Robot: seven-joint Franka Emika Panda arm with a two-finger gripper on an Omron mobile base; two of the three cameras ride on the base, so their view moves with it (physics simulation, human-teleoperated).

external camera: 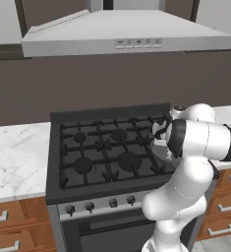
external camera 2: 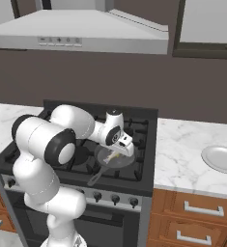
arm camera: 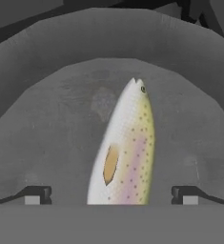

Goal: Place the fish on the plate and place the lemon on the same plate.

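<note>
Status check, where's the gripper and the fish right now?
Gripper open, straddling fish. Fish lying in frying pan on stove. Plate on right counter. Nothing blocking.

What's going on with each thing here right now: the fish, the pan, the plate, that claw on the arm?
fish: lying flat in the pan, between the claw's tips, not gripped.
pan: on the stove's front right burner, handle toward the front.
plate: on the marble counter right of the stove, nothing on it.
gripper: open wide, low over the pan, a tip on either side of the fish.
stove: no flame visible.
</note>
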